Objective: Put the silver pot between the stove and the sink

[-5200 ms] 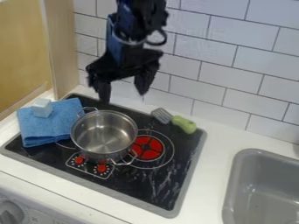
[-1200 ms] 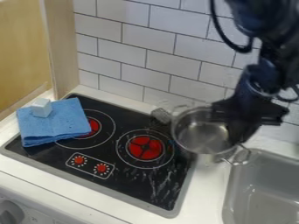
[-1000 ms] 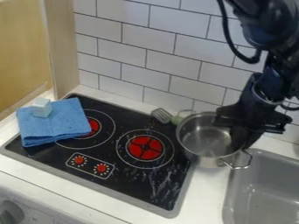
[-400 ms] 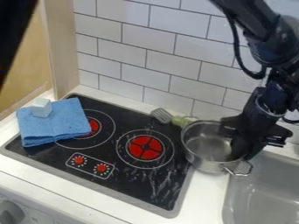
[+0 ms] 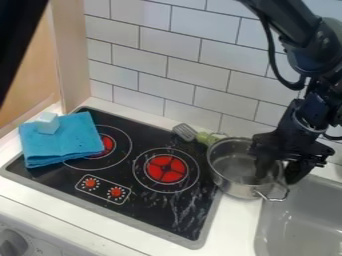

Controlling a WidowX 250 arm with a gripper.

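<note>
On the white counter (image 5: 237, 225), btwn the stove (image 5: 157, 212) & the sink (image 5: 264, 232), sits the silver pot (image 5: 230, 175), w/ its left side by the stove's edge & one handle out near the sink's rim. The stove top is flat, black & shiny, w/ a gray edge, white streaks nr the front right, 2 red rings & 2 small red dials. Behind it all is a wall (image 5: 200, 60) of white tiles w/ dark lines. On the left is a tan wood board (image 5: 70, 55). A big black shape (image 5: 19, 30) cuts across the top left corner. A blue cloth (image 5: 63, 145) lies on the stove's back left, w/ a pale little block (image 5: 47, 123) on top. A spatula (image 5: 186, 131) w/ a green grip lies at the stove's back right, its grip up by the pot. The black gripper (image 5: 276, 176) is at the pot's right side, fingers spread apart, w/ 1 in the pot & 1 outside. A gray knob (image 5: 13, 243) is on the front panel, bottom left.
</note>
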